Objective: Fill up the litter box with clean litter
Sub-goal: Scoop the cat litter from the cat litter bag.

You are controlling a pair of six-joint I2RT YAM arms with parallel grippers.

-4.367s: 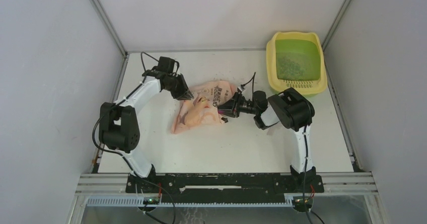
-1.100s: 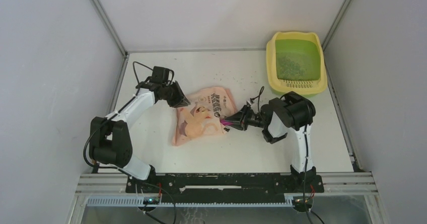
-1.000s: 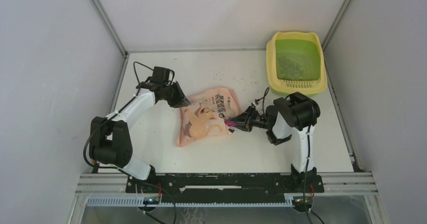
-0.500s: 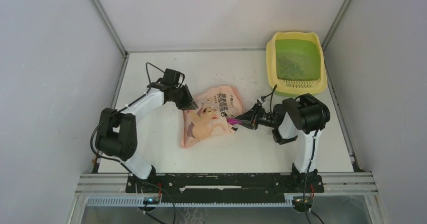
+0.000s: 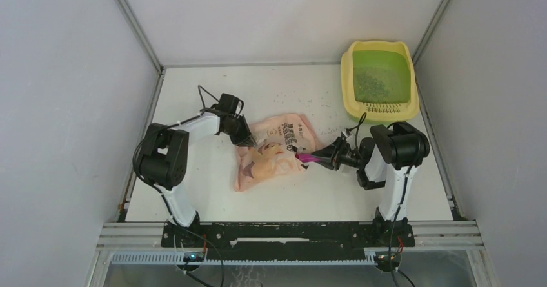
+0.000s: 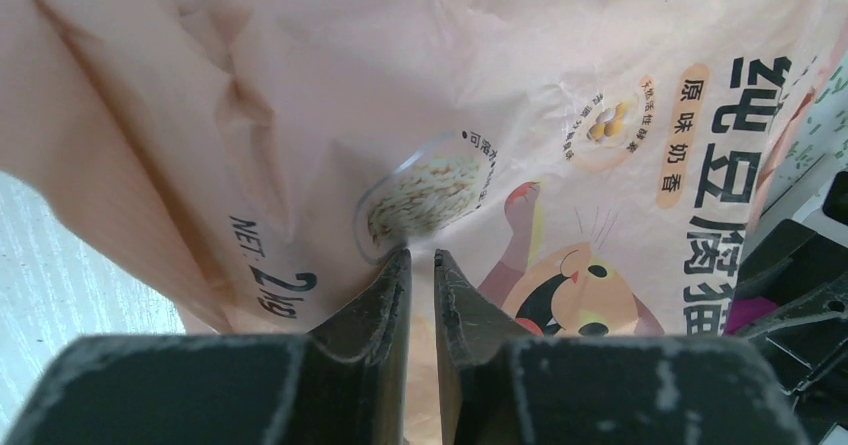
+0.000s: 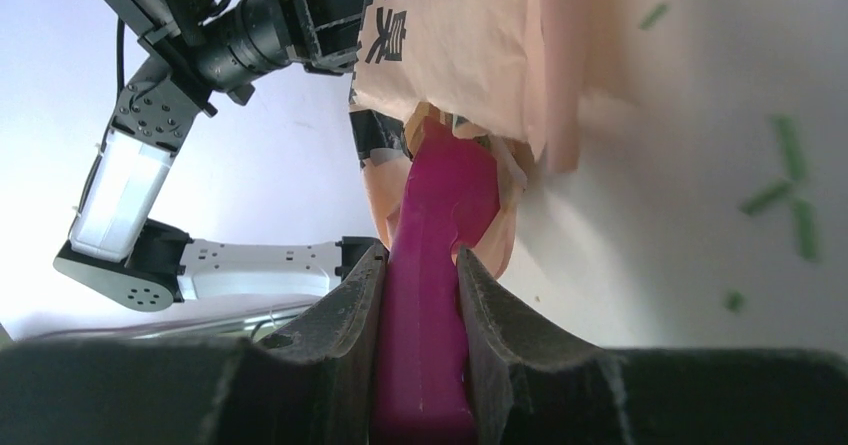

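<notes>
The litter box [image 5: 349, 92] stands at the back right, its green basin holding a patch of grey-green litter [image 5: 369, 80]. A peach-pink printed bag [image 5: 271, 155] lies on the table's middle. My left gripper [image 5: 248, 140] is shut on a fold of the bag's upper left side, seen close in the left wrist view [image 6: 420, 257]. My right gripper [image 5: 320, 157] is shut on the handle of a magenta scoop [image 5: 307, 158]. In the right wrist view the scoop [image 7: 445, 215] reaches into the bag's torn mouth [image 7: 470, 55]; its head is hidden inside.
Loose granules [image 5: 303, 100] are scattered on the white table between the bag and the box, and some lie near the bag's mouth [image 7: 790, 185]. The cell's walls close in on three sides. The left arm [image 7: 200, 45] shows beyond the bag.
The right gripper and the bag have shifted to the right across the table. The left gripper still pinches the bag and the right still holds the scoop at the bag's mouth.
</notes>
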